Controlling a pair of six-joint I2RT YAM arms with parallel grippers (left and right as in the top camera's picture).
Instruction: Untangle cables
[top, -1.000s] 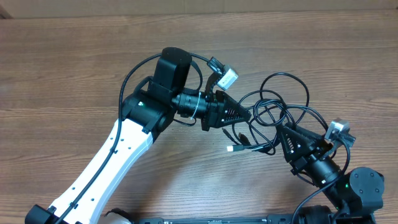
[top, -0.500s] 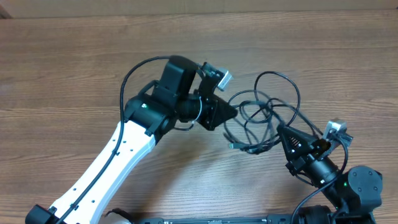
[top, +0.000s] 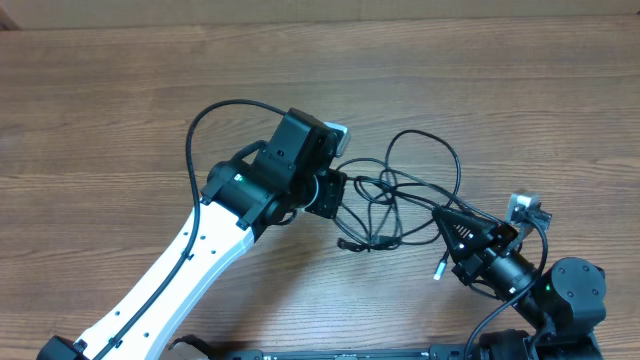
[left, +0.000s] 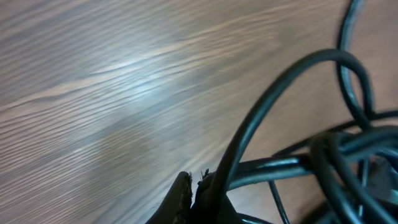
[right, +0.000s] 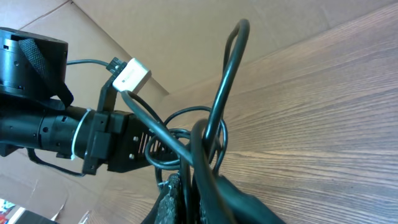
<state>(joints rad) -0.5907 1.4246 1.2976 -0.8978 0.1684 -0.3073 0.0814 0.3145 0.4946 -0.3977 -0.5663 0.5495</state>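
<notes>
The cables (top: 400, 190) hang as a loose tangle of thin black loops above the wooden table (top: 120, 90), between my two grippers. My left gripper (top: 340, 195) is at the tangle's left edge, shut on a cord. In the left wrist view that cord (left: 273, 112) arcs up from the closed gripper (left: 194, 180). My right gripper (top: 440, 222) is at the tangle's lower right, shut on a cord. The right wrist view shows this cord (right: 227, 81) rising from between the gripper's (right: 186, 186) fingers. One plug end (top: 345, 243) hangs with the tangle; another (top: 437, 268) hangs beside the right gripper.
A cardboard sheet (top: 300, 10) lines the table's far edge. The left arm's own thicker cable (top: 200, 125) loops out to the left of its wrist. The white left wrist camera (right: 132, 76) stands above the tangle. Right arm base (top: 570, 295) is at the lower right.
My left gripper has drawn back to the left and turned, dragging the tangle leftward. My right gripper has shut on a cord, and a plug end now hangs beside it.
</notes>
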